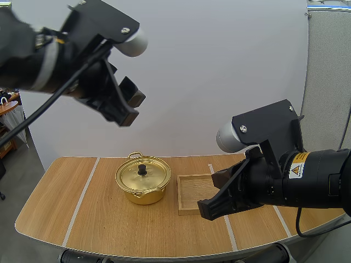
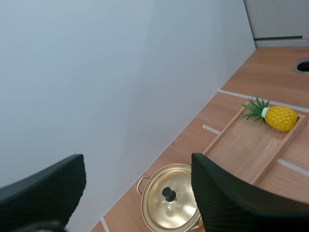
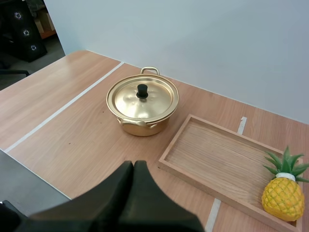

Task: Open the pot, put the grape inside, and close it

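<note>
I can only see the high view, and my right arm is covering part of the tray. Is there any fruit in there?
Observer: Yes. A pineapple sits in the tray, at the end farthest from the pot.
Operator: Cool! Is my right gripper open so it can grab it?
Observer: No. In the right wrist view, the right gripper has its fingers pressed together into one dark wedge, shut on nothing.
</note>
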You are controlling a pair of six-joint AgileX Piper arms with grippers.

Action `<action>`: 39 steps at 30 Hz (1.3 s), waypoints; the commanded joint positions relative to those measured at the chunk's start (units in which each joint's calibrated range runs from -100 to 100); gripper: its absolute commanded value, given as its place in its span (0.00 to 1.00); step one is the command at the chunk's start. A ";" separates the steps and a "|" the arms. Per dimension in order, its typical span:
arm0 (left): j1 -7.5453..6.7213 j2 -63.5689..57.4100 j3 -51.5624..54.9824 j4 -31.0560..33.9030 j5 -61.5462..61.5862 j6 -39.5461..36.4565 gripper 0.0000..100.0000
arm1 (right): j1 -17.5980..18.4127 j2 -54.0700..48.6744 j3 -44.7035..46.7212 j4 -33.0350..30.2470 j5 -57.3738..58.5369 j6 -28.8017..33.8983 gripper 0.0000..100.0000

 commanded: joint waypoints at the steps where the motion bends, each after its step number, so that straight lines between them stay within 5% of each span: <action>1: -0.17 -4.86 -0.07 1.11 0.76 -4.96 1.00 | 0.08 -0.06 0.20 0.17 0.00 0.83 0.00; 5: -0.17 -10.20 -0.07 2.55 0.76 -8.98 0.98 | -0.35 -0.49 0.20 0.06 0.00 0.84 0.00; 8: -0.17 -14.65 0.06 2.65 0.76 -9.61 0.83 | -0.51 -1.48 0.20 0.17 0.00 0.92 0.00; 12: -0.17 -18.91 0.06 2.65 0.76 -11.81 0.45 | -0.51 -3.10 0.20 -0.20 0.00 0.92 0.00; 15: -0.17 -21.95 0.06 2.65 0.76 -12.48 0.03 | -0.60 -4.66 0.20 -0.99 0.00 0.95 0.00; 26: -0.10 -31.32 13.15 3.30 0.76 -19.28 0.00 | -2.84 -7.34 0.06 -0.74 0.00 3.35 0.00; 33: -0.10 -31.32 19.89 7.73 -12.14 -26.51 0.00 | -3.61 -7.34 0.06 -1.89 0.00 5.99 0.00; 39: -0.10 -31.32 29.32 7.96 -25.50 -28.57 0.00 | -3.85 -7.34 2.39 -5.49 -16.76 7.70 0.00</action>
